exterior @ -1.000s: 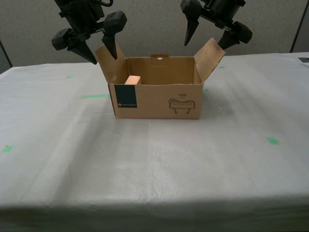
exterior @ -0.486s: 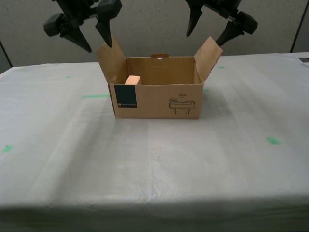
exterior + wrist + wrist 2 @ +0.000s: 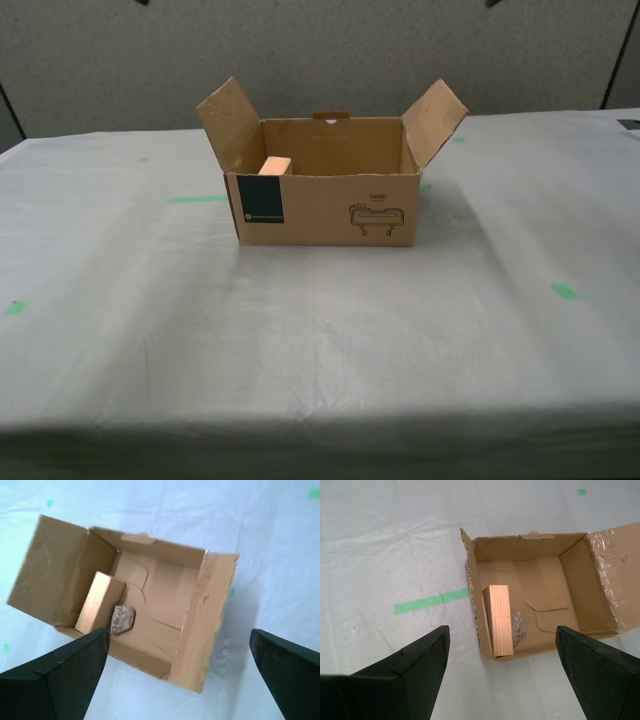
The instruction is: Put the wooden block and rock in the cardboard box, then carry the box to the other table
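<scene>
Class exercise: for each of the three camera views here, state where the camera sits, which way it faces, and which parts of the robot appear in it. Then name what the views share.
Exterior view: across the table from the robot, facing slightly down at the cardboard box; no robot part visible.
Second wrist view: above, facing down; my second gripper, open.
First wrist view: above, facing down; my first gripper, open.
Shared: both wrist views show the wooden block and the rock inside the box.
</scene>
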You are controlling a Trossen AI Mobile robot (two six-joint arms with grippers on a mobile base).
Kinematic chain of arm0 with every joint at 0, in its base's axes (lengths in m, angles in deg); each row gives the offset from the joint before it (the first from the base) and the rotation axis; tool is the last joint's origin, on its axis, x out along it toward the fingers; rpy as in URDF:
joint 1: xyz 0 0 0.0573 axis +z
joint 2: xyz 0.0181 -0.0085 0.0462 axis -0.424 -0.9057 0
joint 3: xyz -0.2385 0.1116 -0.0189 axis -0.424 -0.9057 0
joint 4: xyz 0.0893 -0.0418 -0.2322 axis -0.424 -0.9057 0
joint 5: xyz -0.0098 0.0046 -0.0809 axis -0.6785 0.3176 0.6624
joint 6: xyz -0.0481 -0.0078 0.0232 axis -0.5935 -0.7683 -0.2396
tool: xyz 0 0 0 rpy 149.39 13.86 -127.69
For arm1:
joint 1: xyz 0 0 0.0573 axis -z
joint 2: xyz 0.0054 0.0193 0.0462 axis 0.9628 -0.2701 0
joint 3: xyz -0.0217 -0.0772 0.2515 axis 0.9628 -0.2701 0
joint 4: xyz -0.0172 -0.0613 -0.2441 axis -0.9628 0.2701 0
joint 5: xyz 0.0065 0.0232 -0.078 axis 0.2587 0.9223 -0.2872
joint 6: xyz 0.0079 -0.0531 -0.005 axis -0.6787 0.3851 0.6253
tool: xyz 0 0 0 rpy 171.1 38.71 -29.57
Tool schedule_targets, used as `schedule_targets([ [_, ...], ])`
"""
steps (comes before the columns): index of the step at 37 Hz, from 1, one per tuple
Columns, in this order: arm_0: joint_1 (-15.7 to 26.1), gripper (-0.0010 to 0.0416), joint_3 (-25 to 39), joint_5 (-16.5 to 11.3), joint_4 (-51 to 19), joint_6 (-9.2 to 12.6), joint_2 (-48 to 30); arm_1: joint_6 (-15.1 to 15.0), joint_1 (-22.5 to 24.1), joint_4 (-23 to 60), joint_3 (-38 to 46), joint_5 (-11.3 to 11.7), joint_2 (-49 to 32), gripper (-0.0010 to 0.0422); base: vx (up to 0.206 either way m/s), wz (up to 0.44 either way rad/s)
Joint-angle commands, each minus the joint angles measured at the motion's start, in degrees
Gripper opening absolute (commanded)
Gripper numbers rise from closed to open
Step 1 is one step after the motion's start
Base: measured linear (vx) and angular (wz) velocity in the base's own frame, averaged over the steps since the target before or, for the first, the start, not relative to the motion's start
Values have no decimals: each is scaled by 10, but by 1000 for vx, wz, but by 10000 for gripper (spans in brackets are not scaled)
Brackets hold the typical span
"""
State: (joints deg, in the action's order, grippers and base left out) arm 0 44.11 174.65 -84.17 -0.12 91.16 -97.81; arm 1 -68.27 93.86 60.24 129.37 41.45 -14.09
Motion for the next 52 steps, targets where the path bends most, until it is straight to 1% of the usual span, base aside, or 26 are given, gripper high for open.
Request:
schedule_targets([
  [1,0,389,-10,7,-4,-12,38,-12,1,17,0,6,33,286,0,0],
  [3,0,389,-24,7,-3,-17,66,-16,1,23,0,25,48,286,0,0],
  [5,1,390,-43,7,2,-16,91,-19,1,29,-3,53,68,286,0,0],
  [6,1,390,-57,7,4,-17,105,-20,1,27,-7,62,77,286,0,0],
  [8,1,389,-84,7,13,-17,135,-21,1,24,-19,71,97,286,0,0],
  [16,2,390,-190,7,56,-14,228,-20,1,3,-116,72,176,286,0,0],
  [21,2,389,-233,8,76,-16,259,-21,1,-26,-169,72,219,286,0,0],
  [24,2,389,-248,8,88,-16,266,-21,1,-43,-184,72,237,286,0,0],
  [31,2,389,-261,7,86,-16,269,-20,1,-41,-188,72,257,286,0,0],
  [52,2,389,-261,7,88,-16,266,-20,1,-33,-188,72,257,286,0,0],
])
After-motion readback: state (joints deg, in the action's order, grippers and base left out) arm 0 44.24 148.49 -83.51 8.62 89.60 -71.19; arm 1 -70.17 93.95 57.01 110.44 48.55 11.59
